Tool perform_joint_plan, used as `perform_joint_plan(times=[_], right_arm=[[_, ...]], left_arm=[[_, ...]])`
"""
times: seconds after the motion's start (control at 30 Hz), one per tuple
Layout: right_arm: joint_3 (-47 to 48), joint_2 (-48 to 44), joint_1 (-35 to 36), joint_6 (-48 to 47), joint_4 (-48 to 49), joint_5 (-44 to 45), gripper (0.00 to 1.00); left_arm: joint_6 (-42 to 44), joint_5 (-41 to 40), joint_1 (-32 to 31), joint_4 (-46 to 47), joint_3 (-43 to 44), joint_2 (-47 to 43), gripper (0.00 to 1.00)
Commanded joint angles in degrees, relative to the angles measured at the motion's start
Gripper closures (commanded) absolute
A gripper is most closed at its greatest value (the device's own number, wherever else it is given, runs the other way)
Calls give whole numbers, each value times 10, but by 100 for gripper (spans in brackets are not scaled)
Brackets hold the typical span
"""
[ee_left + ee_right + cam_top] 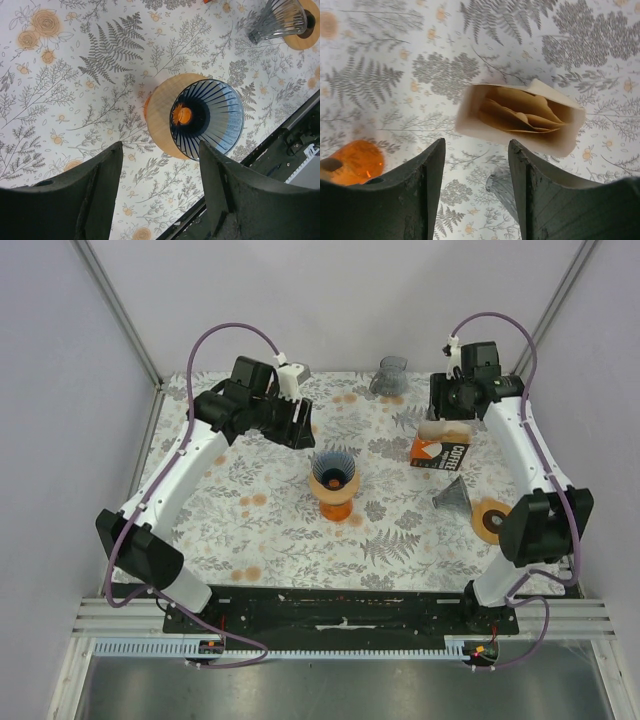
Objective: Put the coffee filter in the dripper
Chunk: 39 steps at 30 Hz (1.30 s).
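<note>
The left fingers were spread apart and empty, poised over the blue ribbed dripper, which stood upright on its stand mid-worktop. The right fingers, also parted and holding nothing, hung above the open filter box. The brown coffee filters sat inside the box, well apart from the dripper.

A floral table holds a dripper, filter box and wooden ring.

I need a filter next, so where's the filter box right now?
Top view: the filter box sits right of the dripper, with the open right gripper poised just above it.
</note>
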Motion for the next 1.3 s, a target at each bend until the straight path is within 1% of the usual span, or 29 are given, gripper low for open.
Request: perform_joint_plan(times=[0.0, 0.13, 0.27, 0.43, 0.6, 0.67, 0.7, 0.77, 0.83, 0.9, 0.93, 1.27], right_arm=[[7, 55, -24, -5, -1, 35, 39], [23, 99, -26, -5, -8, 45, 36], [16, 124, -27, -3, -10, 68, 36], [15, 166, -27, 2, -10, 57, 31], [6, 196, -27, 2, -10, 74, 32], [0, 202, -28, -1, -9, 75, 36], [-4, 203, -27, -1, -6, 73, 40], [-10, 202, -27, -2, -1, 62, 57], [-13, 196, -27, -1, 4, 57, 79], [-15, 185, -27, -2, 8, 38, 94], [-15, 176, -27, -2, 8, 37, 100], [-20, 46, -27, -14, 11, 36, 100]], left_arm=[[21, -6, 6, 28, 1, -22, 32], [21, -5, 11, 31, -1, -17, 32], [20, 1, 13, 31, -1, -14, 33], [18, 12, 18, 35, -1, -9, 33], [17, 13, 20, 35, -1, -11, 33], [15, 14, 20, 35, -1, -13, 33], [16, 14, 21, 35, 0, -12, 33], [14, 15, 22, 35, 1, -13, 33], [14, 17, 21, 34, 1, -13, 33], [13, 16, 23, 34, 1, -14, 33], [13, 17, 23, 34, 1, -15, 33], [12, 18, 25, 34, 7, -20, 33]])
